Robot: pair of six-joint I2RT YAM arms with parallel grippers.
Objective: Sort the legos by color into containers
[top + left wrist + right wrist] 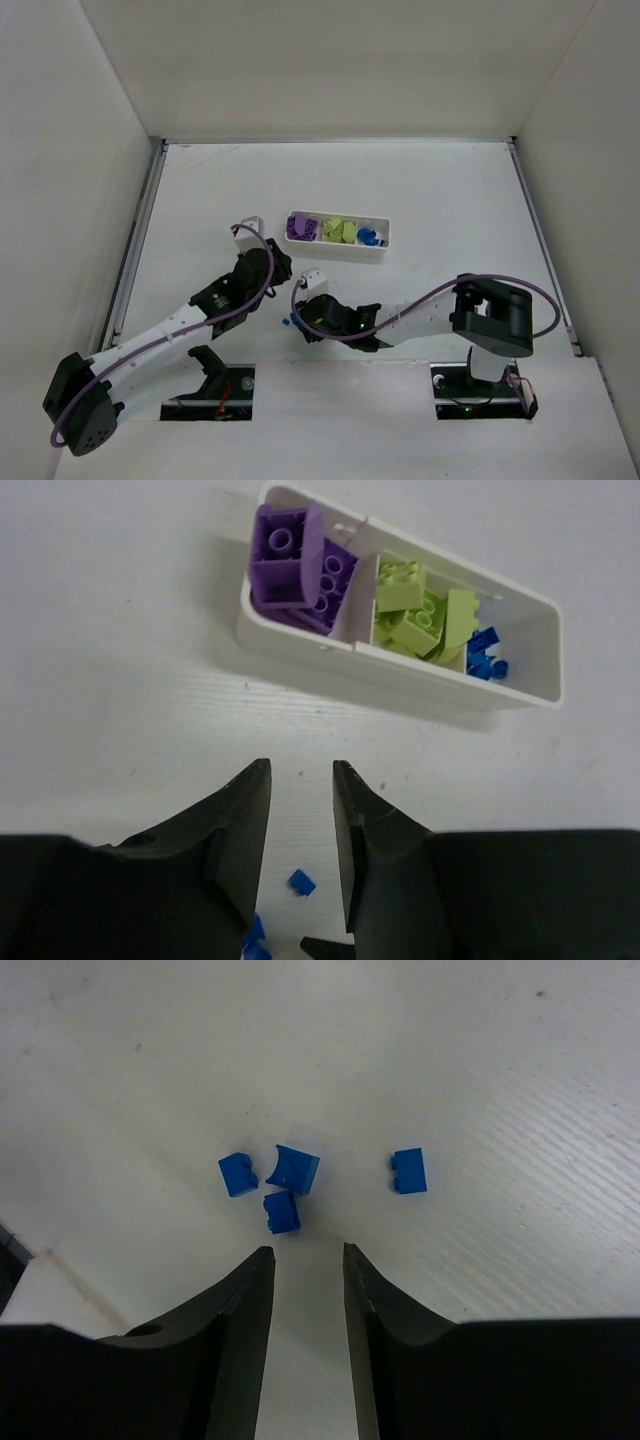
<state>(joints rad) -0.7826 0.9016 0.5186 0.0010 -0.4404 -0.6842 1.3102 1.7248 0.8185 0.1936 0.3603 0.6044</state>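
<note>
So the right tool point(306, 1251) has its jaws apart with nothing between them, and it sits low over the white counter point(500, 1080), nose pointed at a little huddle of loose blue pieces point(282, 1212). Three of them are bunched together just ahead of the tips, nearly touching each other, and a fourth one point(409, 1171) lies off to the side by itself. The left tool point(300, 765) is spread open and empty too, and from its own camera a couple of those blue bits point(302, 882) show on the counter right below it, so both arms are crowding the same patch. That's the worry, honestly: these pieces are tiny and smooth, so a slightly off-centre pinch could squirt one out sideways, and going for the cluster might grab two or shove the neighbours around. The wrists could also bump each other if both go in at once. Farther out is the tray point(300, 650), a long shallow white thing split into three side-by-side sections. Purple bricks point(300, 565) are piled in one end section, yellow-green bricks point(420, 610) fill the middle, and a small handful of blue ones point(485, 658) sits in the other end section. Looks mostly sorted, with just the blue stragglers left out on the counter.
</note>
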